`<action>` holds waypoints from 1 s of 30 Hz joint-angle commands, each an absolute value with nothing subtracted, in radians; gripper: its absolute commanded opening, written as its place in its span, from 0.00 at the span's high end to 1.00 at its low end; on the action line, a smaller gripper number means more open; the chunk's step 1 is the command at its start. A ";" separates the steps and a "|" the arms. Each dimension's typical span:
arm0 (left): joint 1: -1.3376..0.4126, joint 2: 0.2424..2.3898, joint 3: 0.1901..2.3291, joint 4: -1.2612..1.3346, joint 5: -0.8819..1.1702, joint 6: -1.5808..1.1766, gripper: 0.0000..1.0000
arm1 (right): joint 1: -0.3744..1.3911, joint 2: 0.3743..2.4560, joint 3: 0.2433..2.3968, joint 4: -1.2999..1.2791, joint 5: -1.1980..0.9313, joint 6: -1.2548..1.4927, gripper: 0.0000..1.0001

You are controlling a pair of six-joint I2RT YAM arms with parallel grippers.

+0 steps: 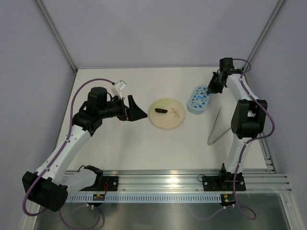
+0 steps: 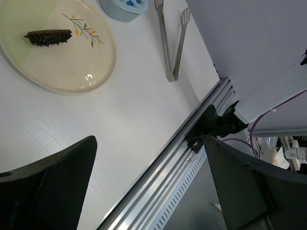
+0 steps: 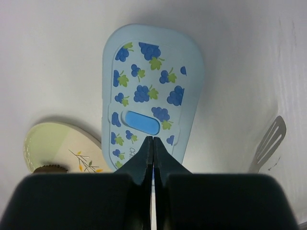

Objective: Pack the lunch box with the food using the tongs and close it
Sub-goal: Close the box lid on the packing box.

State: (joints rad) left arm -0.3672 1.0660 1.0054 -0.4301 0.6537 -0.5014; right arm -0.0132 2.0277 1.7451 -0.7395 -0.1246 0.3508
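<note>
Showing a white tabletop (image 1: 120, 139) boxed in by plain grey walls (image 1: 168, 33), an aluminium rail (image 1: 182, 184) running along its near edge, and slim silver-grey V-shaped metal tongs (image 1: 216, 125) lying unheld beside the right arm (image 1: 247, 120). Holding the left gripper (image 2: 148, 143) spread wide and empty just left of a round pale-yellow plate (image 1: 167, 123), while pointing the right gripper (image 3: 153, 143), fingers pressed together on nothing, at one end of a grape-patterned lid (image 3: 153, 81). Carrying one dark brown ridged food piece (image 1: 160, 110) on the plate, with the small pale-blue plastic lunch box (image 1: 199, 100) sitting lidded just right of it, contents hidden.
</note>
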 commanded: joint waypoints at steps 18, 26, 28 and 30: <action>-0.365 1.066 1.002 -0.408 0.655 -0.497 0.01 | 0.040 1.876 1.630 -0.710 -0.095 0.345 1.00; -0.364 1.066 0.996 -0.406 0.658 -0.497 0.01 | 0.044 1.963 1.765 -0.747 -0.060 0.345 1.00; -0.364 1.062 0.996 -0.410 0.655 -0.497 0.01 | 0.043 2.053 1.831 -0.768 -0.051 0.350 1.00; -0.365 1.052 0.994 -0.422 0.649 -0.491 0.01 | 0.043 2.112 1.871 -0.788 -0.032 0.356 1.00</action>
